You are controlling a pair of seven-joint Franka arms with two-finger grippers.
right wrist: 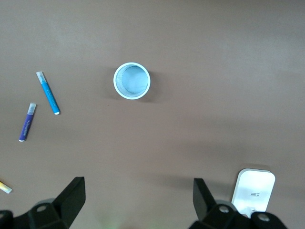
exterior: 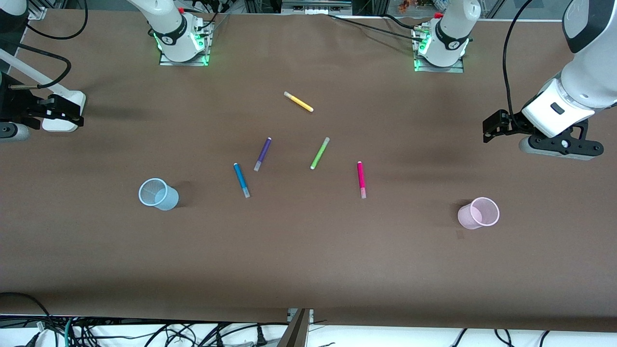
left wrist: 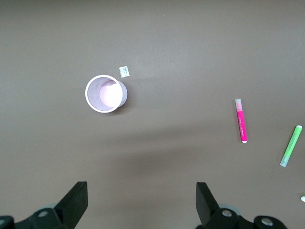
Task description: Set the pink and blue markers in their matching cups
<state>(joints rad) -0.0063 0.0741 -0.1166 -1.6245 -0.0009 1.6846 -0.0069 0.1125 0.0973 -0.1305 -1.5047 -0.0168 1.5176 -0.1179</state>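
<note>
Right, my left gripper [left wrist: 139, 202] and right gripper [right wrist: 138, 200] both hang spread wide and empty, one over each end of the table [exterior: 308, 260]. The pink marker [exterior: 361, 179] and blue marker [exterior: 241, 180] lie flat mid-table, pale caps nearest the front camera. The pink cup [exterior: 479, 213] stands upright toward the left arm's end, the blue cup [exterior: 158, 194] toward the right arm's, each well apart from the pens with bare brown tabletop around.

Matt brown table [exterior: 308, 270]; translucent ribbed plastic blue cup [exterior: 158, 194] and pink cup [exterior: 478, 213]; glossy white arm shells.
</note>
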